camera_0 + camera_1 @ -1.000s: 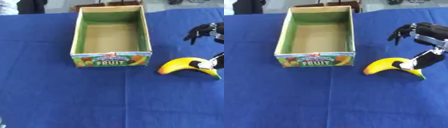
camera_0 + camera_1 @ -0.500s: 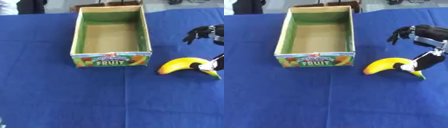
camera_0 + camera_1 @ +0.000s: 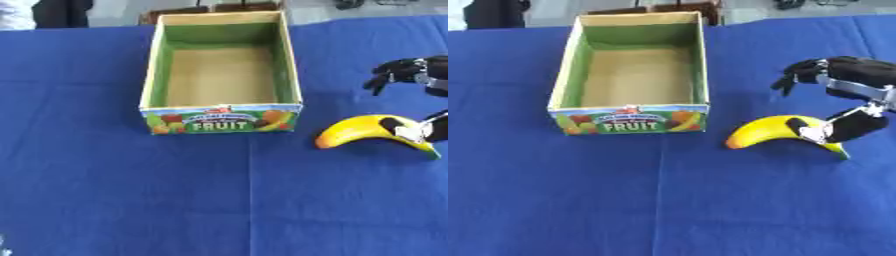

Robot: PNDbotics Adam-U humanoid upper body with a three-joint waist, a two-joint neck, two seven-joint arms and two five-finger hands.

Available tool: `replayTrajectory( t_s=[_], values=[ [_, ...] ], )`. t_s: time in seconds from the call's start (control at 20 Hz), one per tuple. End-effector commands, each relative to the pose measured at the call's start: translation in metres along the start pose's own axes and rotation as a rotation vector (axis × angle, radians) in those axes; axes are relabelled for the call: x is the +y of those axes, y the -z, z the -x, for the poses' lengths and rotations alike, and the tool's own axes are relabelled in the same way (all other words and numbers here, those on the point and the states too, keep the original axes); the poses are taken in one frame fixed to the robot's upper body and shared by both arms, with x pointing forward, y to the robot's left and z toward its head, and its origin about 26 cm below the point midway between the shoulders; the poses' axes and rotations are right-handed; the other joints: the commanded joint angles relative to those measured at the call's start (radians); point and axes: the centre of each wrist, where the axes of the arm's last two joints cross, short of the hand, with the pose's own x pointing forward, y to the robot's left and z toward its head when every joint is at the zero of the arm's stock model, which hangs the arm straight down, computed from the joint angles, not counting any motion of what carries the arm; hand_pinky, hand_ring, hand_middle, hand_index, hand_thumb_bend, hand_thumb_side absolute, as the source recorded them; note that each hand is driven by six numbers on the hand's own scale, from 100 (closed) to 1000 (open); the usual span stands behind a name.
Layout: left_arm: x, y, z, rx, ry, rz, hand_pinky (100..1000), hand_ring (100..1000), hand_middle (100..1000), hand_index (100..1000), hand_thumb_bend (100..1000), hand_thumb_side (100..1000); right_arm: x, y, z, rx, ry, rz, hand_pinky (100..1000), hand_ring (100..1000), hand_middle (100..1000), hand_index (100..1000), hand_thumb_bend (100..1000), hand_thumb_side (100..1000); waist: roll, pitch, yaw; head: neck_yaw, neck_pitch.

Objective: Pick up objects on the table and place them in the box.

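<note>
A yellow banana [image 3: 767, 130] with a green tip lies on the blue tablecloth, to the right of the box. My right hand [image 3: 855, 82] comes in from the right edge and hangs over the banana's right end. Its thumb [image 3: 846, 127] rests against the banana's right part, while its fingers [image 3: 798, 75] curl in the air above and behind the fruit, apart from it. The open cardboard box [image 3: 223, 117], green inside and marked FRUIT on its front wall, stands upper centre with nothing in it. My left hand does not show.
The blue cloth [image 3: 219, 200] covers the whole table. Dark furniture and a person's clothing show beyond the far edge, behind the box.
The right hand's fingers have sunk slightly toward the banana. The banana and the box have not moved.
</note>
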Motion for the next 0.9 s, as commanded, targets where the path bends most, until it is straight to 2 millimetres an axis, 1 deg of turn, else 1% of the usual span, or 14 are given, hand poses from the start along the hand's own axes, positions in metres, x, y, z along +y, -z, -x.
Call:
replayTrajectory(
  t_s=[0.05, 0.15, 0.4, 0.45, 0.65, 0.75, 0.8, 0.9],
  values=[
    [0.0010, 0.0053, -0.0048, -0.024, 0.002, 0.006, 713, 744, 786, 929, 100, 929, -0.0103, -0.0096, 0.0045, 0.009, -0.020, -0.011, 828, 977, 704, 912, 159, 365, -0.016, -0.236, -0.002, -0.001, -0.012],
    [0.0009, 0.0053, -0.0048, -0.024, 0.001, 0.006, 713, 744, 785, 929, 100, 930, -0.0097, -0.0103, 0.0050, 0.009, -0.012, -0.014, 834, 981, 704, 911, 143, 366, -0.016, -0.235, -0.002, -0.001, -0.013],
    [0.0008, 0.0053, -0.0048, -0.023, 0.001, 0.005, 713, 744, 784, 929, 100, 930, -0.0067, -0.0113, 0.0064, 0.009, 0.006, -0.031, 845, 991, 708, 919, 174, 350, -0.015, -0.233, -0.004, -0.001, -0.013],
    [0.0007, 0.0053, -0.0048, -0.023, 0.001, 0.005, 713, 744, 784, 929, 100, 931, -0.0064, -0.0113, 0.0065, 0.007, 0.009, -0.034, 843, 992, 706, 921, 242, 343, -0.015, -0.232, -0.004, -0.001, -0.013],
    [0.0006, 0.0051, -0.0048, -0.022, 0.001, 0.006, 713, 744, 784, 928, 100, 930, -0.0064, -0.0118, 0.0067, 0.007, 0.019, -0.041, 842, 1000, 698, 915, 349, 326, -0.015, -0.231, -0.004, -0.001, -0.014],
    [0.0006, 0.0051, -0.0048, -0.021, 0.001, 0.006, 713, 744, 784, 927, 100, 929, -0.0064, -0.0121, 0.0070, 0.011, 0.021, -0.044, 837, 999, 702, 899, 366, 323, -0.014, -0.231, -0.004, -0.002, -0.014],
    [0.0006, 0.0051, -0.0048, -0.022, 0.001, 0.006, 713, 745, 784, 926, 100, 929, -0.0068, -0.0124, 0.0071, 0.015, 0.018, -0.043, 830, 996, 714, 872, 381, 324, -0.014, -0.230, -0.004, -0.002, -0.014],
    [0.0004, 0.0051, -0.0048, -0.022, 0.001, 0.006, 713, 745, 784, 925, 100, 929, -0.0079, -0.0126, 0.0069, 0.029, 0.003, -0.036, 816, 987, 720, 854, 386, 345, -0.014, -0.230, -0.003, -0.002, -0.015]
  ],
)
